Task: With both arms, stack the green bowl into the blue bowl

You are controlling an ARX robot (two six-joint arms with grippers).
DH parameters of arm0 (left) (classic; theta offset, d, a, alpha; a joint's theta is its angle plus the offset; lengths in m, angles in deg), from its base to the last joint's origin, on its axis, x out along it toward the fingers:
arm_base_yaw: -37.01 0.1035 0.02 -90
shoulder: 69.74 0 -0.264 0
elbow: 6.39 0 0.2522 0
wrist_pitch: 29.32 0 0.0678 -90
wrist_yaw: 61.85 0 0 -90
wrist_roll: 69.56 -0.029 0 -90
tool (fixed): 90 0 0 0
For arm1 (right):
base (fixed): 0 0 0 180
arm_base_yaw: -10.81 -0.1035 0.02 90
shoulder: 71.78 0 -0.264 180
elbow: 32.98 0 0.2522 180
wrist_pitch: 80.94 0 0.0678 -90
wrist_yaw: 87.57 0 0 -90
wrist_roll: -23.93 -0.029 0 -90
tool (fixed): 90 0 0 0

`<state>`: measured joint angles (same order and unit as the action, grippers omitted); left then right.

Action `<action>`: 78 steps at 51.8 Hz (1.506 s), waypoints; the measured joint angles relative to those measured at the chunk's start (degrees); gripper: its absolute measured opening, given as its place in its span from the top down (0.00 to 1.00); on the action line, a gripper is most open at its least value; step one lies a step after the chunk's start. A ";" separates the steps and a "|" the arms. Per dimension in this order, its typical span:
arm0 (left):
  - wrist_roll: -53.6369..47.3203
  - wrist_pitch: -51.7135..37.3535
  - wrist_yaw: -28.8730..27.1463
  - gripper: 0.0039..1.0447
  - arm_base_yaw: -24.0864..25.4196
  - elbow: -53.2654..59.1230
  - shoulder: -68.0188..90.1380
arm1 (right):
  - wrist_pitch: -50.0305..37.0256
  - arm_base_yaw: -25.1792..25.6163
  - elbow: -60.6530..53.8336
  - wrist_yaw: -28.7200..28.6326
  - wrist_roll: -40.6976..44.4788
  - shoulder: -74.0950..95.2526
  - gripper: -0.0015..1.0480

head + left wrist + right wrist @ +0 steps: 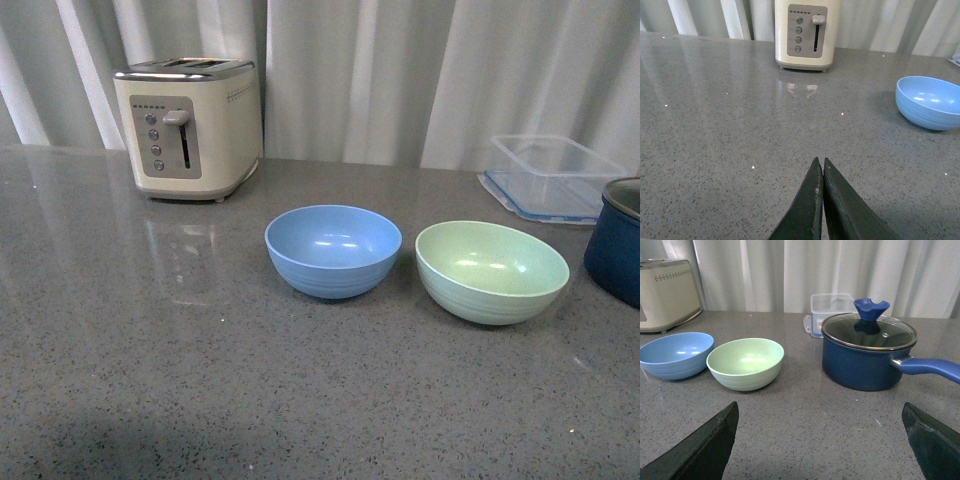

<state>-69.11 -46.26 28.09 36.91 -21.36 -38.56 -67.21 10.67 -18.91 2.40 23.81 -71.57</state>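
The green bowl (pixel 492 270) sits untouched beside the blue bowl (pixel 333 248). Both empty: left gripper (pixel 821 161) closed, right gripper (pixel 820 407) spread wide. Reaching for the green rim probably comes next.

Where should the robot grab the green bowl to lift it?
Its rim, probably. The green bowl sits upright and empty, and its round sloping sides would slip. Come from above at the near edge, clear of the blue bowl, one finger inside, one outside. The open right gripper faces it.

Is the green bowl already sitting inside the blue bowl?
No, the green bowl stands on the counter beside the blue bowl, and both are empty.
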 joint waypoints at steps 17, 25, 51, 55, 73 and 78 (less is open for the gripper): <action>0.00 8.85 0.04 0.97 0.00 0.02 -10.03 | 0.00 0.00 0.00 -0.04 -0.02 0.00 0.10; 0.00 13.05 0.02 0.97 0.00 0.02 -13.46 | 0.00 0.00 0.00 -0.04 -0.02 0.00 0.10; 0.00 30.40 0.04 0.97 0.00 0.00 -29.88 | 0.00 0.00 0.00 -0.02 -0.02 0.00 0.10; 0.00 30.45 0.00 0.97 0.00 0.00 -31.02 | 0.00 0.00 0.00 -0.09 0.00 0.00 0.10; 0.00 30.67 0.02 0.72 0.00 0.00 -30.95 | 0.00 0.00 0.00 -0.04 -0.02 0.00 0.10; 0.00 30.67 0.02 0.57 0.00 0.00 -30.95 | 0.00 0.00 0.00 -0.04 -0.02 0.00 0.10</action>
<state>-69.11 -15.60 28.11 36.91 -21.36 -69.51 -67.21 10.67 -18.91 2.35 23.79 -71.57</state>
